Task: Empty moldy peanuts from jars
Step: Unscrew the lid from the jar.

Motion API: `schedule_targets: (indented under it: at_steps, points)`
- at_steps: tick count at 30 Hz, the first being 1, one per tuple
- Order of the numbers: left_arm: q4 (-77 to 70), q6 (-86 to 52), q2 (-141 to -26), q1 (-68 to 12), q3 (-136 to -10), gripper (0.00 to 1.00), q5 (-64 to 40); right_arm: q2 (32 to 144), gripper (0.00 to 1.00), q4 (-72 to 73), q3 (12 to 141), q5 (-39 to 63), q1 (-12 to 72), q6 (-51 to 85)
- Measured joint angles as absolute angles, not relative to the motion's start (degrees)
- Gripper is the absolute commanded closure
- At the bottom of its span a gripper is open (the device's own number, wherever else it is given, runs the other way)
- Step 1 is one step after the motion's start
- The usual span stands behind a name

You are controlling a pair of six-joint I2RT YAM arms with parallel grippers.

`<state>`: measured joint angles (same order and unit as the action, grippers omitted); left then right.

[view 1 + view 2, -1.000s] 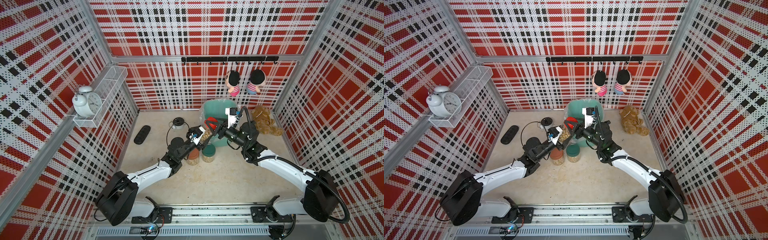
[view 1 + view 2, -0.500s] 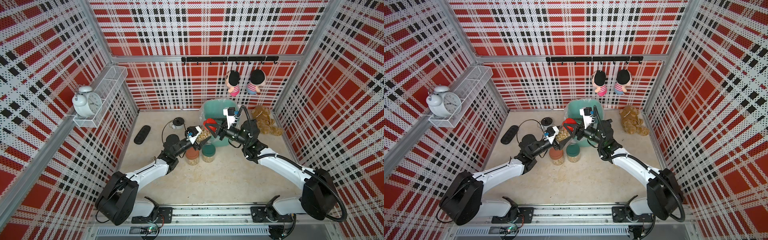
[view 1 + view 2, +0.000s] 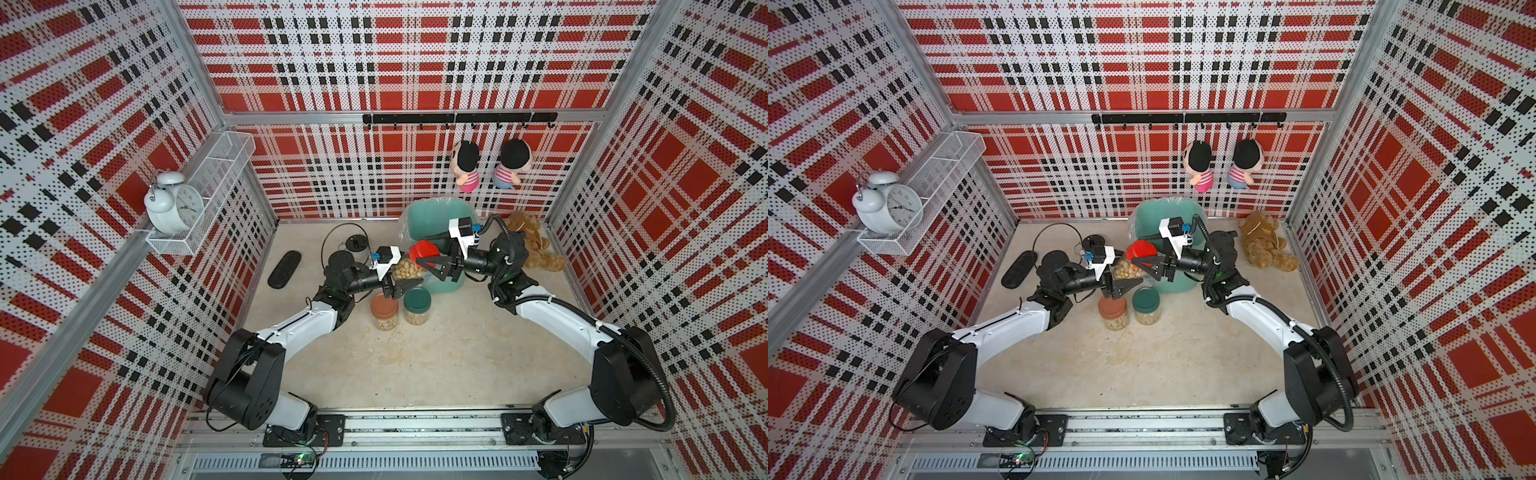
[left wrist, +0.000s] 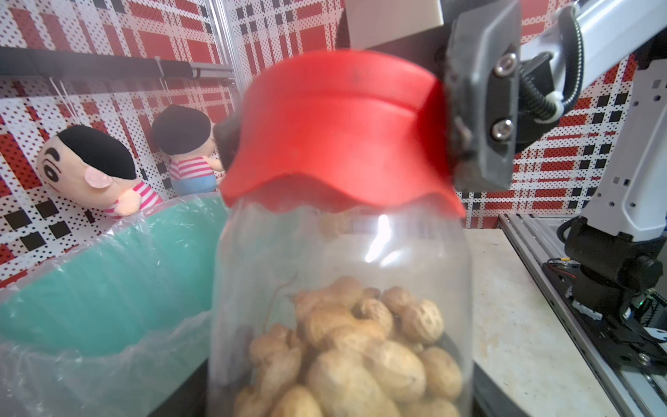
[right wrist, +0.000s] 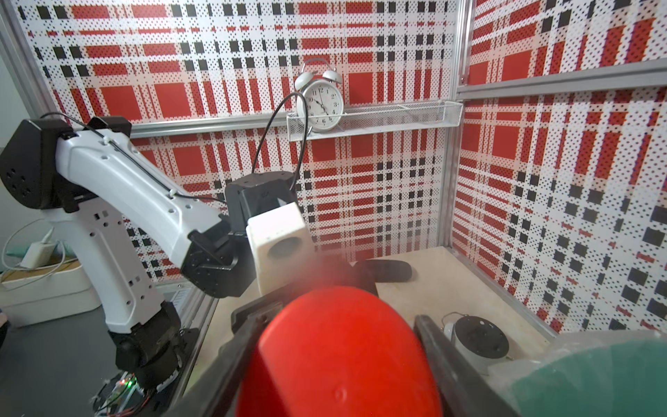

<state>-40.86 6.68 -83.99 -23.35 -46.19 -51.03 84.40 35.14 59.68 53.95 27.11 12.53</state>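
Enclosing the beige tabletop (image 3: pixel 436 365) stand red plaid perforated walls (image 3: pixel 395 62).

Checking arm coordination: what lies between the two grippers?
The red-lidded jar: left gripper grips its body, right gripper clamps its lid. Both top views show it.

Table (image 3: pixel 436 365) front free; brown jar (image 3: pixel 384 312), green jar (image 3: pixel 417 306) & bin (image 3: pixel 432 210) block mid-back.

This is a robot test cell in a lab, dressed like a home: perforated plaid panels (image 3: pixel 415 54) in an aluminium frame (image 3: pixel 291 117) enclose the surface (image 3: pixel 436 365), two arms (image 3: pixel 299 328) are mounted on a rail (image 3: pixel 415 430), and an alarm clock (image 3: pixel 178 203) and plush dolls (image 3: pixel 467 166) decorate the walls.
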Motion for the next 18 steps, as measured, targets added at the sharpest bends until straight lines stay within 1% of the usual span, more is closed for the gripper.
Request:
schedule_targets:
  at_steps: [1,3,4,5,12,18]
  points:
    - [-40.64,6.7,-83.99,-23.31,-46.19,1.0,-50.96,84.44,0.5,33.69,60.16,53.91,27.09,11.77]
    - [-40.6,6.83,-83.96,-23.31,-46.19,1.0,-50.54,84.38,0.17,32.86,60.45,53.52,27.09,11.33]
    - [-40.42,6.59,-83.96,-23.33,-46.19,1.0,-49.84,84.23,0.04,32.86,60.31,52.47,27.14,11.38]
    - [-40.32,6.46,-83.94,-23.33,-46.19,1.0,-48.49,83.94,0.0,33.23,59.79,51.37,27.16,11.66]
    - [-40.01,6.39,-83.48,-24.08,-46.09,1.0,-40.82,80.51,0.0,35.73,57.04,42.87,27.27,17.17]
    - [-41.89,6.52,-82.63,-26.48,-43.72,1.0,-34.17,78.35,0.0,37.87,56.38,32.75,28.21,24.45]
